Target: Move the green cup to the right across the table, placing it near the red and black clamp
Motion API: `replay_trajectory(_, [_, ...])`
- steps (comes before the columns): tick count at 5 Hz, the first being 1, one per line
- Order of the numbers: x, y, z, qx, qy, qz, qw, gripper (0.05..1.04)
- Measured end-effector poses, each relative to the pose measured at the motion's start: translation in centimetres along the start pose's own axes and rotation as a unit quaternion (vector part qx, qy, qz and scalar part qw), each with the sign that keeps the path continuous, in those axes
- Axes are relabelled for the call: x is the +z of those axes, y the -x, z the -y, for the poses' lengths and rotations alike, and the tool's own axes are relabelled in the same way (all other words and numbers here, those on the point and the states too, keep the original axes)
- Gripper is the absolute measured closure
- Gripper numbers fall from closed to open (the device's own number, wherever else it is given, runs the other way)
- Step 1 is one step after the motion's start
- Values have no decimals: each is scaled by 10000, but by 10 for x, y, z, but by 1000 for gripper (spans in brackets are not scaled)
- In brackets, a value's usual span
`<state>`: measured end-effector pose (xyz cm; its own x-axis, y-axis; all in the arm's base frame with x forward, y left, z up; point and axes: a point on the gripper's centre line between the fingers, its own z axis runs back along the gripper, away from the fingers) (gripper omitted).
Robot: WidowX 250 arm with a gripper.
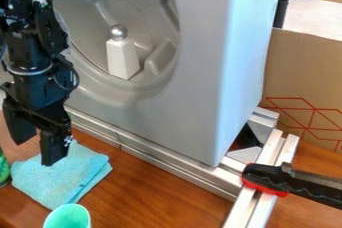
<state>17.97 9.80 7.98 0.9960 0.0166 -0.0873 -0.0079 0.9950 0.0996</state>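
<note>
The black two-finger tool (36, 152) is open, its two fingers standing apart, and it holds nothing. It hangs from the black jointed arm (33, 72) at the left side, pointing down with a small slant. One fingertip is seen against the folded turquoise cloth (60, 177), which has a soft, fuzzy surface; whether they touch, I cannot tell. This cloth lies on the brown wood-grain bench (157, 192), between a green can (3, 169) at the left edge and the silvery metal rail (160, 160). A pale green round cup (69, 217) is near its lower corner. Beyond the rail stands a smooth grey moulded housing (204, 72), with a rounded hollow where a white tapered block (122, 61) carries a shiny ball (118, 32). At the right, a black-and-red clamp (267, 178) sits across the rails, near the plain brown cardboard (300, 72) with red lines.
</note>
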Motion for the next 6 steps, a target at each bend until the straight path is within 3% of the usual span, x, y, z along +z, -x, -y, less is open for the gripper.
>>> replay_trajectory(1, [-3,3,2,-13,36,-75,10000,83])
replay_trajectory(2, [11,15,30,-297,227,46,9993,83])
replay_trajectory(3, [31,39,51,-559,244,400,9973,83])
replay_trajectory(4, [24,47,73,-875,269,235,9955,83])
replay_trajectory(5, [3,41,85,-994,285,-51,9946,83])
replay_trajectory(6, [-20,29,98,-1029,270,-166,9942,83])
